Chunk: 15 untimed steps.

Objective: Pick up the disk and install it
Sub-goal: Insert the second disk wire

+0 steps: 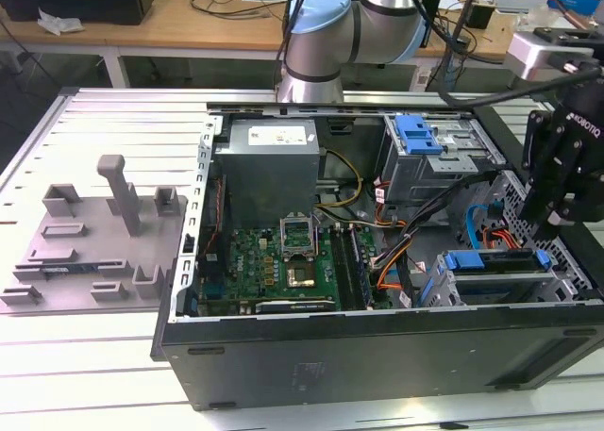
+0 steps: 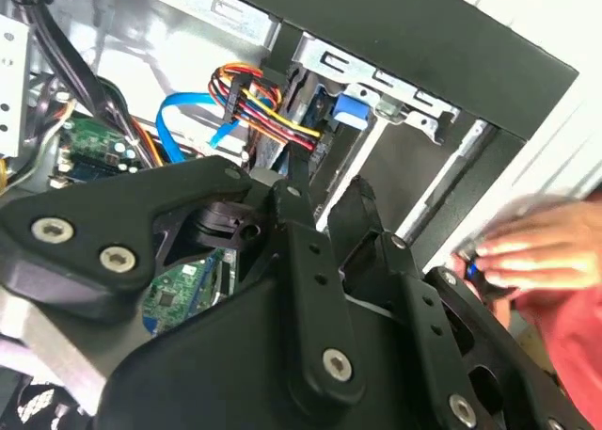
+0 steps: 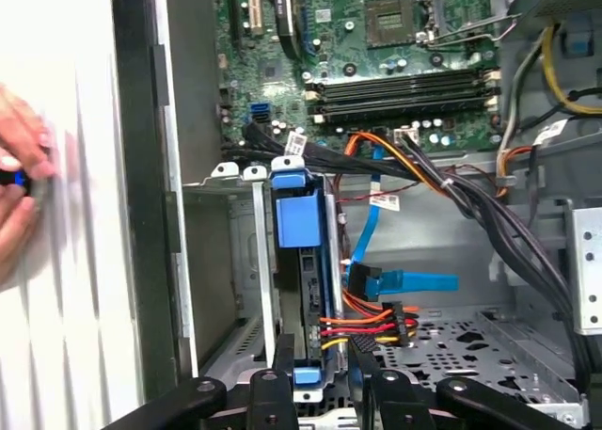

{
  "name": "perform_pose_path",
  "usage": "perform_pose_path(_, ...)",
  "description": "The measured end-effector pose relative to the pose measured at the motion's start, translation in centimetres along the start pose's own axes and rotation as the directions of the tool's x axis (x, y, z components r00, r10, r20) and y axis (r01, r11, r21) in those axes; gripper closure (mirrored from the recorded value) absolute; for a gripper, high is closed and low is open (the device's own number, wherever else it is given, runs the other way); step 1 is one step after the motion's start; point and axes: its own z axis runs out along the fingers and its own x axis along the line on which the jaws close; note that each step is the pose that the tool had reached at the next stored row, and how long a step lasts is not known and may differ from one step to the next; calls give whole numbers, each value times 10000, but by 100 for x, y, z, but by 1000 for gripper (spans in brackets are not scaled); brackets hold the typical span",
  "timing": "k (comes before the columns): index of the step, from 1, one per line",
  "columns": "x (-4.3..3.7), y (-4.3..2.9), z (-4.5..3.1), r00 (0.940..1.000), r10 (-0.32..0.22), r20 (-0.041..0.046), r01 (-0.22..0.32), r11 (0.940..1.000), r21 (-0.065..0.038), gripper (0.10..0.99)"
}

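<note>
- While the gripper (image 1: 557, 205) hangs over the drive cage (image 1: 453, 294) at the exterior view's right, the disk (image 1: 495, 264) sits slotted on edge in that cage, its blue bracket running along the top
- Judging by that, the pick-up is done and the install looks close to finished, or finished; whether the bracket has clicked fully home I cannot tell
- In the first wrist view the disk (image 3: 301, 218) stands in the bay beside the orange and blue cables (image 3: 404, 284), and the gripper's fingers (image 3: 273, 392) are parted to either side of its near end, clamped on nothing that I can see
- A person's hand (image 3: 19, 185) rests on the table outside the computer case (image 1: 377, 356), pinching a small blue piece; what that piece is stays too blurred to say
- Hidden: the drive's label and most of its silver body are down inside the cage, and though the fingertips are in view, any contact with the bracket is unclear
</note>
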Motion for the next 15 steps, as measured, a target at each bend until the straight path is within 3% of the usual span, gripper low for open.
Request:
perform_pose_path(1,-36,5,-6,9999,3,-150,-2,10000,12,725)
perform_pose_path(2,-73,16,-13,9997,6,-243,-6,10000,20,725)
perform_pose_path(9,-277,192,-45,9996,6,-270,-5,10000,32,725)
perform_pose_path(10,-315,212,-53,9991,8,-431,-6,10000,47,725)
perform_pose_path(12,-409,230,-68,9935,22,-1134,-10,9999,106,725)
perform_pose_path(13,-444,237,-75,9903,28,-1388,-11,9999,128,725)
perform_pose_path(14,-454,253,-76,9884,37,-1519,-16,9999,142,725)
perform_pose_path(15,-454,264,-76,9882,53,-1529,-31,9999,144,725)
